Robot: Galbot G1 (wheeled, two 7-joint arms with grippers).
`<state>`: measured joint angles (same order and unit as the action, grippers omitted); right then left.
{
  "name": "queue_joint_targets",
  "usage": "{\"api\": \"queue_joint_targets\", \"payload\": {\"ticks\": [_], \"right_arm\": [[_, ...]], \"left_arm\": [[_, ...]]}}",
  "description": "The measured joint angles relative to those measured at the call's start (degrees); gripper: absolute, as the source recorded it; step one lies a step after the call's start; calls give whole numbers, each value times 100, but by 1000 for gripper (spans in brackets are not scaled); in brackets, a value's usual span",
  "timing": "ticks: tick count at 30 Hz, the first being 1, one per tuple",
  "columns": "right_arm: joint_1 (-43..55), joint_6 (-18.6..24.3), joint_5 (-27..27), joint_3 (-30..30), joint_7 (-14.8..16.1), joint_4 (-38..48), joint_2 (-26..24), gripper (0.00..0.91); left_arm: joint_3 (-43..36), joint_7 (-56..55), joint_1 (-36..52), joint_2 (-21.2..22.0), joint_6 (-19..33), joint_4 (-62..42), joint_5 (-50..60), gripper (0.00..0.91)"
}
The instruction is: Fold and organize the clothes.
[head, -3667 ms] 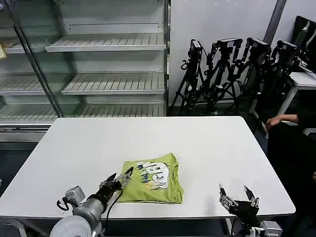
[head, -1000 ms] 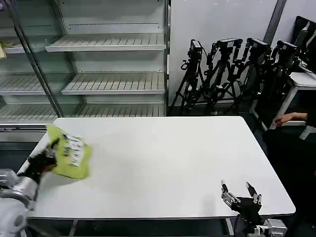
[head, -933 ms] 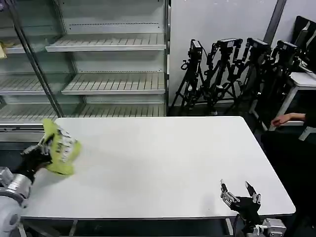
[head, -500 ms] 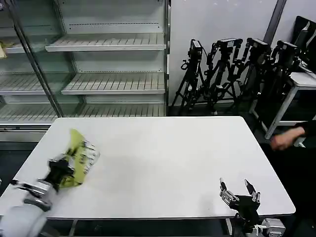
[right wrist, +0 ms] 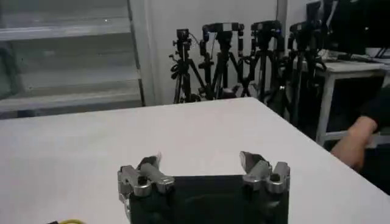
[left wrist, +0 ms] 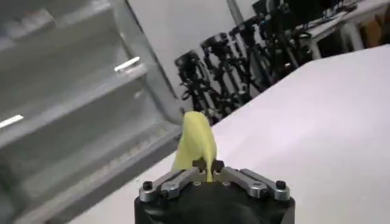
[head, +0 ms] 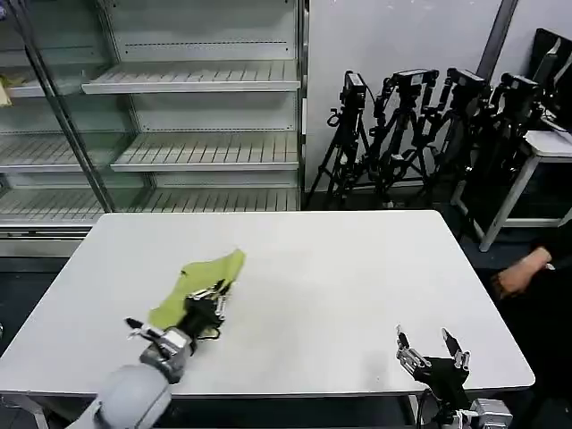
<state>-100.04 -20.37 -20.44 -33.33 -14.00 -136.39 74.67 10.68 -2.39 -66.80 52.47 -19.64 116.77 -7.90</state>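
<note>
Soft green T-shirt (head: pixel 198 279) now mid-table, L tool (head: pixel 207 302)-pinched.

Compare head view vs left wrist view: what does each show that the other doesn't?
Head view alone: the right gripper, open, idle at the white table's near right edge; the empty metal shelving unit's full tiers; and the lime-green soft-fabric T-shirt's bunched length across the table.

Left wrist view alone: a close look at the fingers shut on a fold of the shirt, which rises upright.

Both: the left gripper clamping the shirt, the table, the black camera tripods.
</note>
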Motion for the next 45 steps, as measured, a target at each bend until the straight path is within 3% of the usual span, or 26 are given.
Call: {"api": "queue_joint_targets", "payload": {"ticks": [10,11,12,13,20,27,36,45], "right_arm": [[-34,-20,28,-42,-19,-91,74,907],[-40,-23,30,-41,-22,-97,77,907],[-44,-26,32,-41,-22,-105,78,907],[-47,-31,36,-41,-22,-111,78,907],[-4,-52,25,-98,-42,-167,41,907],[37,103,223,-69,34,-123,-23,907],[195,385,666,116,120,2,-137,907],[365,563,826,327,92,73,-221,907]], "left_arm": [[-1149,-512,1078,857,-530,-685,-818,50],[-1241,-586,1188,972,-537,-770,-949,151],[-1315,-648,1274,1067,-538,-833,-1065,443],[-1388,-693,1361,1160,-538,-890,-1181,907],[-1764,-897,1778,1684,-388,-1219,-1850,907],[-1739,-896,1797,1776,42,-1174,-2220,907],[-1002,-857,1150,1284,421,-659,-2546,907],[399,-703,-253,799,720,113,-2242,907]]}}
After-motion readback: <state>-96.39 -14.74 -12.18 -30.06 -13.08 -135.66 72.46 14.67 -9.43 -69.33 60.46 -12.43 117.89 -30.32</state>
